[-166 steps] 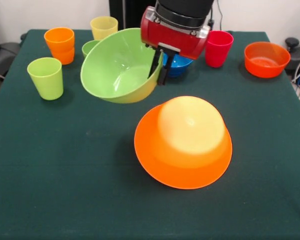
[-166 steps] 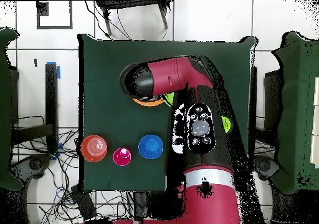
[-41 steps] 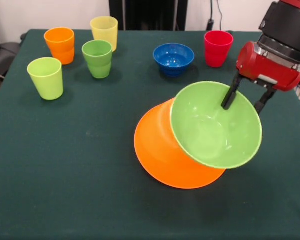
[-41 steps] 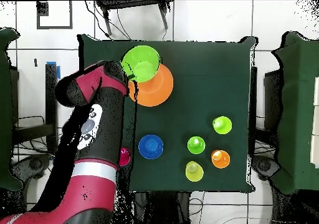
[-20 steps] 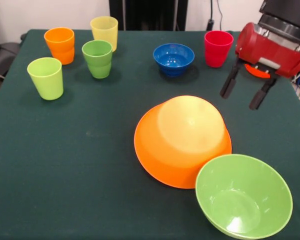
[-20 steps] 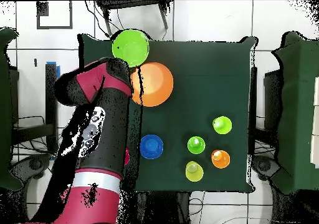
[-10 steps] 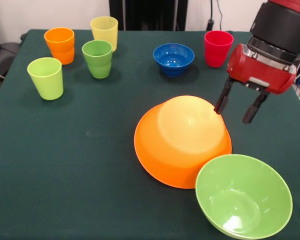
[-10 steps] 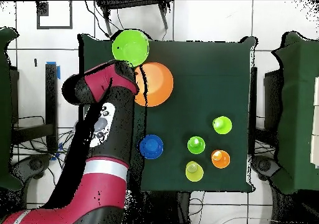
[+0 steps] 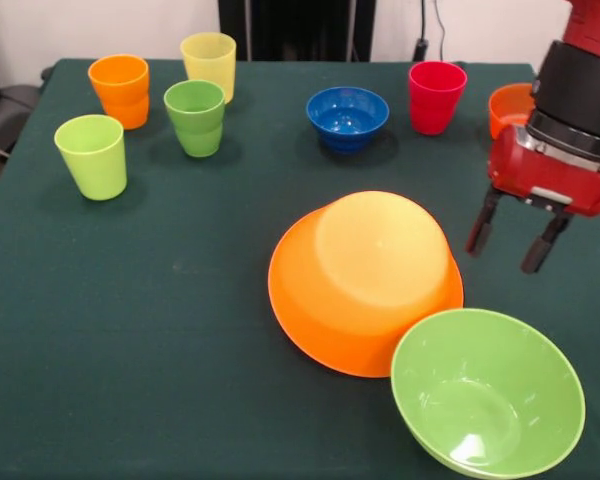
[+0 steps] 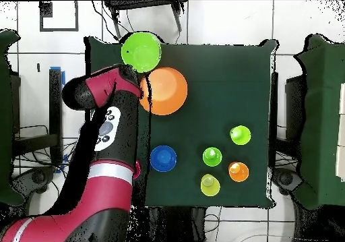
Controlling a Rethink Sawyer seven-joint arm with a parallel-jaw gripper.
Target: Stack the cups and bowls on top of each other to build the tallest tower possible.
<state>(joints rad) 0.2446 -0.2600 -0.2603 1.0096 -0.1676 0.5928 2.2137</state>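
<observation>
Front view: large orange bowl (image 9: 365,280) inverted mid-counter (image 9: 130,330); light green bowl (image 9: 488,392) upright, touching its near rim; hand (image 9: 510,242) empty, fingers spread, hovering beside the orange bowl; cups and small bowls along far edge

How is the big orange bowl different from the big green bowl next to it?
The orange bowl lies upside down, bottom up; the light green bowl sits right way up, open to the top. The orange bowl is wider than the green one. The orange bowl sits mid-table; the green one is at the near edge in the front view. Both are round, glossy and empty-handed: the open gripper holds neither.
</observation>
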